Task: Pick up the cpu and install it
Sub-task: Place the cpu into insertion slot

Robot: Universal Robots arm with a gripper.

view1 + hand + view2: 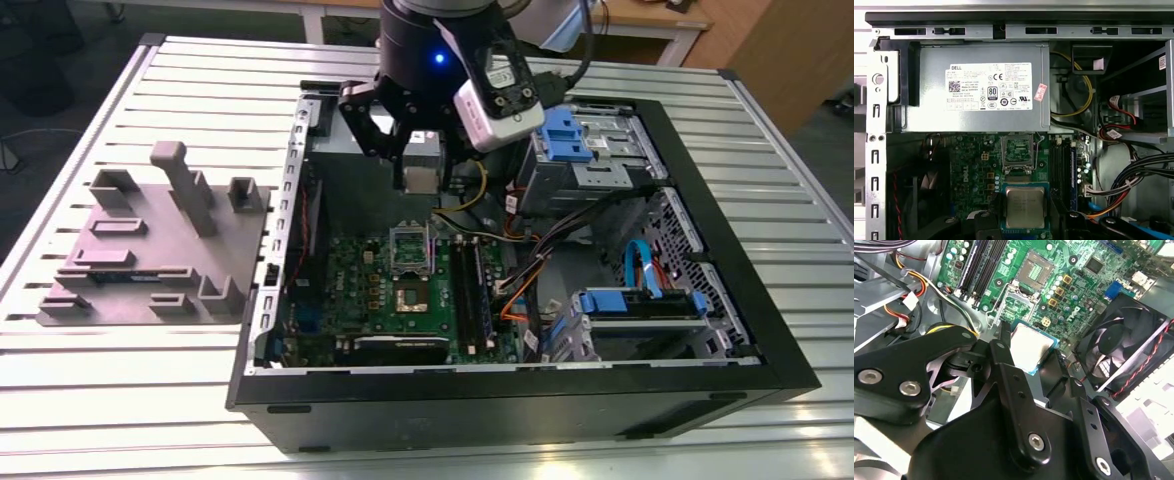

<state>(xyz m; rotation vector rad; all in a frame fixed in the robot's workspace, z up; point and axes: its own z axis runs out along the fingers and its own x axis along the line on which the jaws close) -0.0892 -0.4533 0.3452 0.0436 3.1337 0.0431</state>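
Claw point(416, 168) is gripping the cpu point(1025, 207) by its edges, hovering above the motherboard point(360, 290) inside the open case point(534, 400) on the slatted surface point(134, 400); its dark fingers point(1004, 365) are covering part of the chip's rim; the socket point(1040, 267) is lying bare

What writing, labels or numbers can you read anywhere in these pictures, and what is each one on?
White label on the grey box: rows of print and marks, too small to quote reliably.
Pink sticker beside that label: blurred.
Top of the cpu: faint marking, unreadable.
Motherboard: lettering too small.
No text can be quoted with confidence.
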